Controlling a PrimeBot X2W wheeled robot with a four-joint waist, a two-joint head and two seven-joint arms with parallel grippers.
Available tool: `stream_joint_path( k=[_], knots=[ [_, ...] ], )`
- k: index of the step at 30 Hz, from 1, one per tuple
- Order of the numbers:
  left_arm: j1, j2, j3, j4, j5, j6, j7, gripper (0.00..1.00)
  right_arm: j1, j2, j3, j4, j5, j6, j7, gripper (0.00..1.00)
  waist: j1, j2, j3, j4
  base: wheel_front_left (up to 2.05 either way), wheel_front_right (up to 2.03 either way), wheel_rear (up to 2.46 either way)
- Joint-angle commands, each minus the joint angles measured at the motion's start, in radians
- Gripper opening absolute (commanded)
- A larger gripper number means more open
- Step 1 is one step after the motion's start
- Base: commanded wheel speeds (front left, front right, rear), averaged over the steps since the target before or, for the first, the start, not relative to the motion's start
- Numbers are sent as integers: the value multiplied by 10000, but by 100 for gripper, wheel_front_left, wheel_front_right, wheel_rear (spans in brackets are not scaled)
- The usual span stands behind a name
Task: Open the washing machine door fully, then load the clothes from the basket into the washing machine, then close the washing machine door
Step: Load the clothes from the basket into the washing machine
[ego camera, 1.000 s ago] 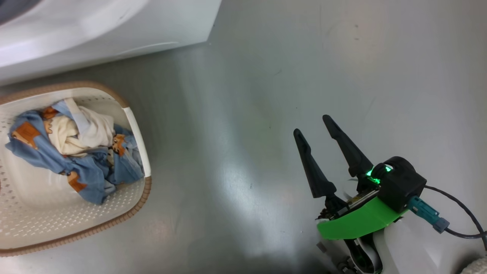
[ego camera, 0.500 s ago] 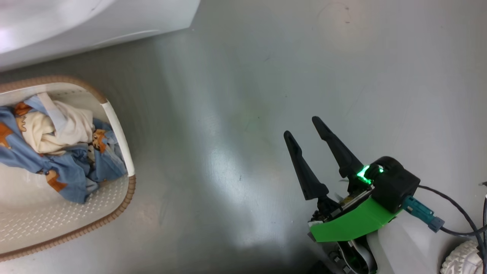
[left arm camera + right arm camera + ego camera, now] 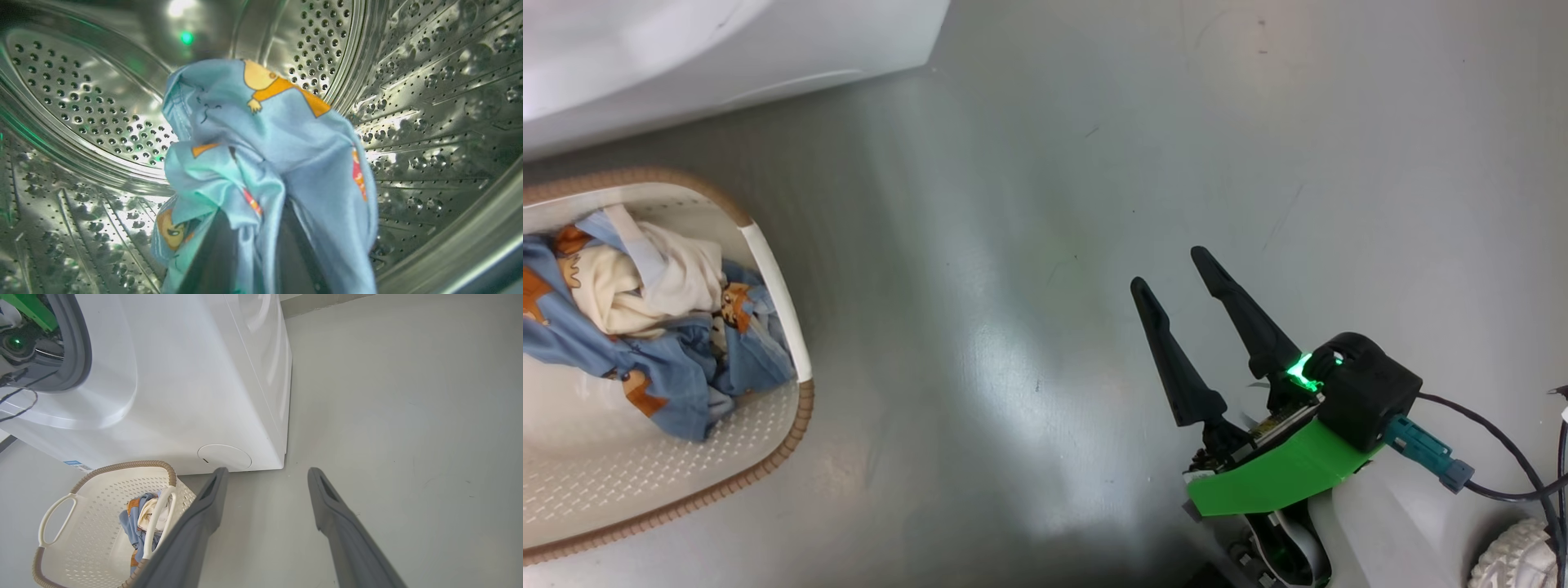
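- Left hand (image 3: 253, 232) deep inside the washer (image 3: 184, 375) drum (image 3: 102, 102), likely to drop the blue cloth (image 3: 286, 143) draped over it; whether it is clamped, I cannot tell.
- Basket (image 3: 768, 441) in front of the washer holds more clothes (image 3: 670, 327).
- Right hand (image 3: 1170, 267), fingers apart, waits right of the washer.

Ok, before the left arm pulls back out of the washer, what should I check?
1. left end effector inside the drum: ok.
2. blue garment released: cannot tell; it drapes over the fingers.
3. basket emptied: not ok; clothes lie in it.
4. right end effector open and empty: ok.
5. right end effector apart from the basket: ok.
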Motion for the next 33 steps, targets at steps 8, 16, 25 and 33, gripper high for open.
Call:
stream_joint_path(
  k=[8,16,25,33],
  knots=[
    [-276,338,-420,986,-302,-28,-46,100,81,19,141,-67,110,16,-72,100,-1,0,-379,140,0,0,0],
    [195,127,-426,955,-349,-28,-47,100,57,19,-9,69,60,16,-72,100,-1,0,-925,366,0,0,0],
    [1108,-306,-281,487,-333,-28,-47,100,-14,19,-183,321,13,16,-72,100,-1,0,-1537,676,0,0,0],
    [2618,-714,9,-387,-321,-28,-47,100,43,19,-367,628,-84,16,-72,100,-1,0,-2413,1089,0,0,0]
  ],
)
